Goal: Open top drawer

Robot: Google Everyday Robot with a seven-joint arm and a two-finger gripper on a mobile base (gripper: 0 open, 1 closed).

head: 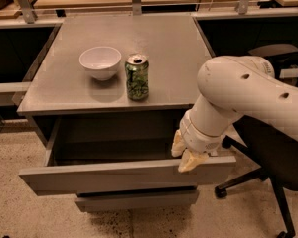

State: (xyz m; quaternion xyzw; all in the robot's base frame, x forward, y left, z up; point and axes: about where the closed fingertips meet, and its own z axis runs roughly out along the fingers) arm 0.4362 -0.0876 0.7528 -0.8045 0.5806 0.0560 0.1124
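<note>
Pull nearly done: top drawer (114, 175) wide open, gripper (185, 153) closing on its front edge; next: grip it.

The robot's arm (248, 90) is a thick, smooth tube with a glossy white shell, lit warmly so that it reads slightly cream. Its widest part is a rounded, bulbous joint housing, and the long segment beyond it carries two small dark round holes, set apart along its upper side. Toward the wrist the shell narrows into a short cylinder ringed by thin grey seams, giving it a stacked, banded look, and its underside falls into soft shadow. The gripper (185, 153) at the end is a duller pale yellow than the arm, chunky and blunt in shape; it sits at the right end of the top drawer (104, 177), at the front panel's upper edge.
</note>
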